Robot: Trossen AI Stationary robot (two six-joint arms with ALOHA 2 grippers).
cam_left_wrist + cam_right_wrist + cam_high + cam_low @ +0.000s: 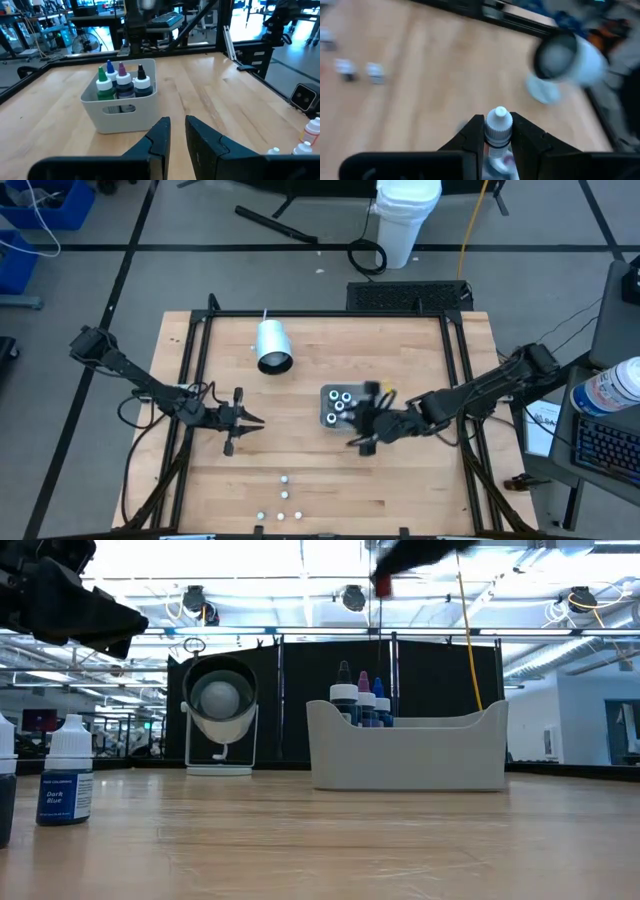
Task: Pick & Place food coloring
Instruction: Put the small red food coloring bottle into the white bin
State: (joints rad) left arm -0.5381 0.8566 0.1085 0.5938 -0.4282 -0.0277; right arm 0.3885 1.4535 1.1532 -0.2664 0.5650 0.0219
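Observation:
A small food coloring bottle [498, 131] with a white cap sits in my right gripper [498, 120], which hovers just near of the grey tray [327, 418]; in the low view this gripper [400, 560] is high above the tray [405, 755]. The tray holds several capped bottles [122, 82]. More food coloring bottles [284, 479] stand loose on the table near its front edge, and a dark blue one [65, 770] shows close by in the low view. My left gripper [177, 122] waits left of the tray [120, 107], its fingers a narrow gap apart with nothing between them. My right gripper pinches the bottle between its two fingers at the ribbed white cap [498, 134]. The bottle hangs upright across the fingers, nozzle tip pointing up and body [496, 162] reaching down below them. It is lifted clear of the table and tray.
A big white cylinder [272, 346] lies on its side at the table's far left part. Black frame rails [190, 380] run along the table's edges. Bare wood lies between the tray and the loose bottles at the front.

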